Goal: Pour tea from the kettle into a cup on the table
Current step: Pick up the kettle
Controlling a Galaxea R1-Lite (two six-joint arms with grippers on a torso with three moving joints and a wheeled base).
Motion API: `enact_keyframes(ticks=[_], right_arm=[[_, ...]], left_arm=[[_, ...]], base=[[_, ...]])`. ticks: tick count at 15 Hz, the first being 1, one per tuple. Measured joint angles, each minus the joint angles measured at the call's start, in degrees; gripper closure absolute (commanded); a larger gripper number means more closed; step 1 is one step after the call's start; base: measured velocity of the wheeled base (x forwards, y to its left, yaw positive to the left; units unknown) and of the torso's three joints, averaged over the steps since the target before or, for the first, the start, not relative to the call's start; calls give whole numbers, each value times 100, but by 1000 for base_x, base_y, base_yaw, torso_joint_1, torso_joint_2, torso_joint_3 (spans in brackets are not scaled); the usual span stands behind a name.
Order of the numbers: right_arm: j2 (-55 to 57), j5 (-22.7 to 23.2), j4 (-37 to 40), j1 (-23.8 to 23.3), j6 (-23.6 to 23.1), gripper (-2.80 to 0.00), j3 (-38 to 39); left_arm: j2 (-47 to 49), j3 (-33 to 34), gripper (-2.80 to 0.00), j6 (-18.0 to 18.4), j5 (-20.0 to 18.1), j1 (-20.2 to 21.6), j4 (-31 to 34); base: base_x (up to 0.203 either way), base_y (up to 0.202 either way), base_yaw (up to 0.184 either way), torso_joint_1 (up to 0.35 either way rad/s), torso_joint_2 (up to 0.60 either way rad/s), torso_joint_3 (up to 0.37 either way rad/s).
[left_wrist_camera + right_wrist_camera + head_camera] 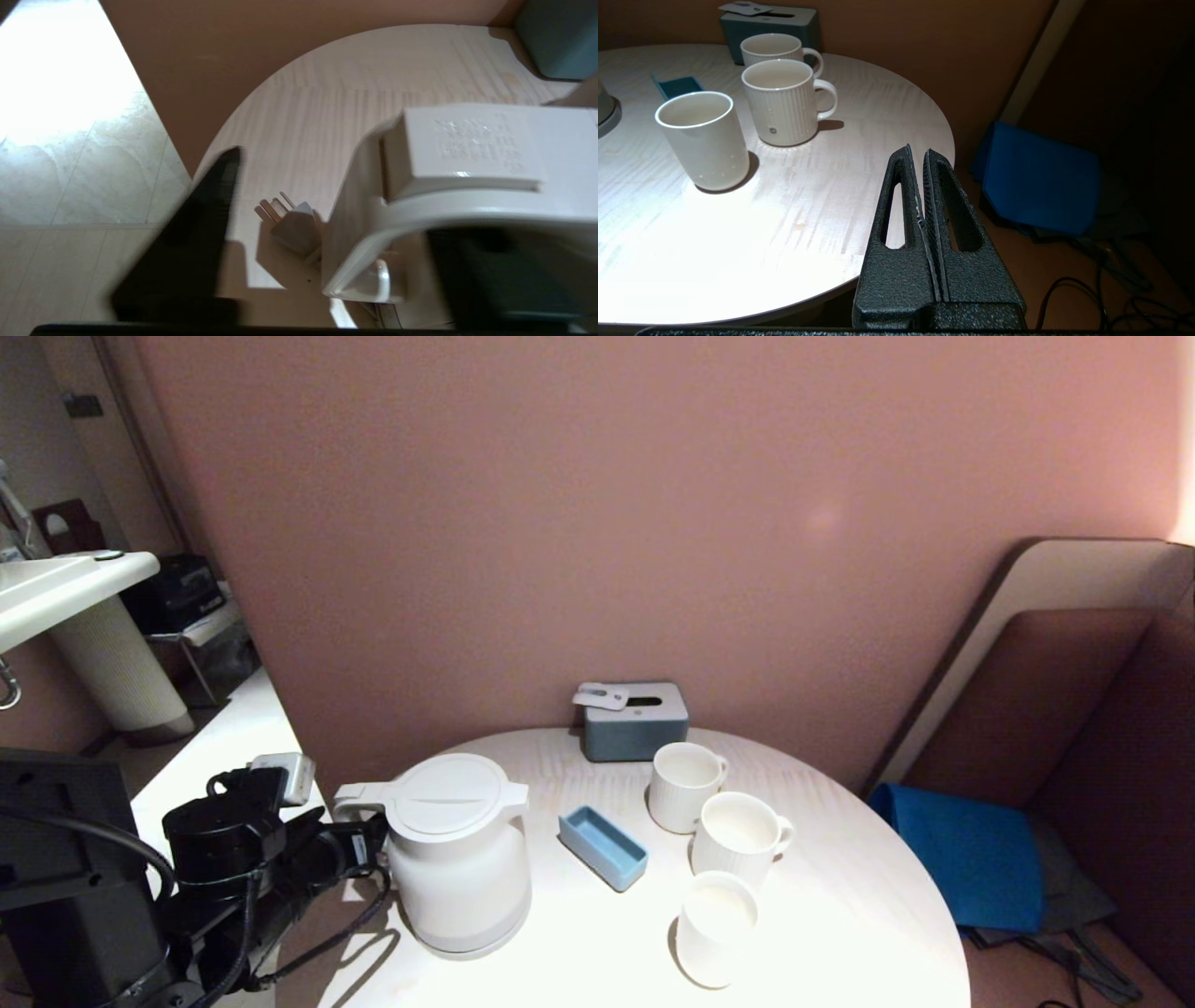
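The white kettle (457, 854) stands with its lid on at the left of the round pale table (840, 915). Its loop handle (373, 219) points toward my left gripper (345, 252). That gripper is open and straddles the handle, with one black finger (201, 233) outside the loop and the other finger (490, 275) inside it. In the head view the left gripper (359, 847) sits right at the handle. Three white cups (686, 786) (740, 838) (715, 928) stand in a row to the kettle's right. No tea shows. My right gripper (918, 151) is shut and empty beside the table's right edge.
A small blue tray (603, 846) lies between the kettle and the cups. A grey tissue box (635, 721) stands at the back against the wall. A grey plug (292, 226) lies on the table by the kettle's handle. A blue cloth (971, 854) lies on the bench seat to the right.
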Motion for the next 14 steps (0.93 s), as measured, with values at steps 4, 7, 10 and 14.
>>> enact_keyframes(ticks=[4,7,10,14], right_arm=[[0,-1,-1,0,0,0,0],[0,-1,0,0,0,0,0],[0,0,0,0,0,0,0],[0,2,-2,0,0,0,0]], left_arm=[[0,-15,0,1,6,4,0],[28,-14,0,2,1,9,-6],[92,-50,0,2,7,9,-27],[96,-71,0,8,11,7,-8]], base=[[0,0,0,0,0,0],[0,0,0,0,0,0],[0,0,0,0,0,0],[0,0,0,0,0,0]])
